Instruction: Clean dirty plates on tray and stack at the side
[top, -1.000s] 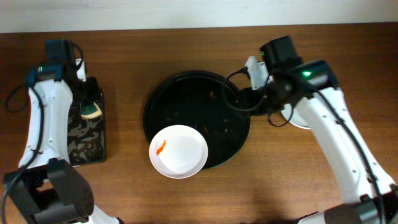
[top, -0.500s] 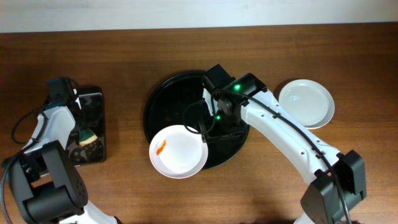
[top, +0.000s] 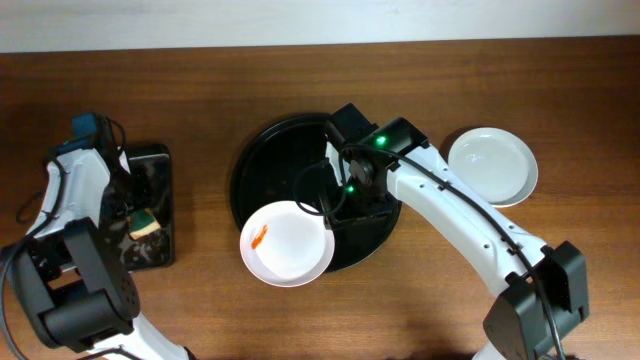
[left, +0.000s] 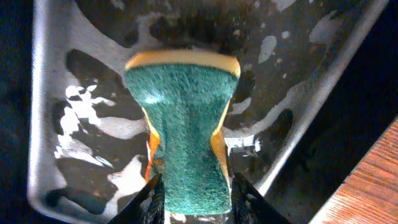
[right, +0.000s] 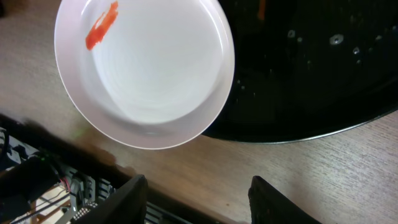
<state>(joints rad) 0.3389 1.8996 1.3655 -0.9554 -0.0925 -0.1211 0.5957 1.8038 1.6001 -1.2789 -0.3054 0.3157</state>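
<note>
Left end effector (left: 194, 196) opens above sponge (left: 183, 118); right end effector (right: 200, 202) gapes empty near plate (right: 146, 68).

Overhead: bright, even, sharp; soft shadows under arms. Left wrist: dim, harsh contrast, sponge (left: 183, 124) in focus, white glare patches on sponge tray (left: 81, 130), corners near black. Right wrist: plate (right: 149, 81) near blown-out, specular specks on tray (right: 323, 68), bottom edge dark.
</note>
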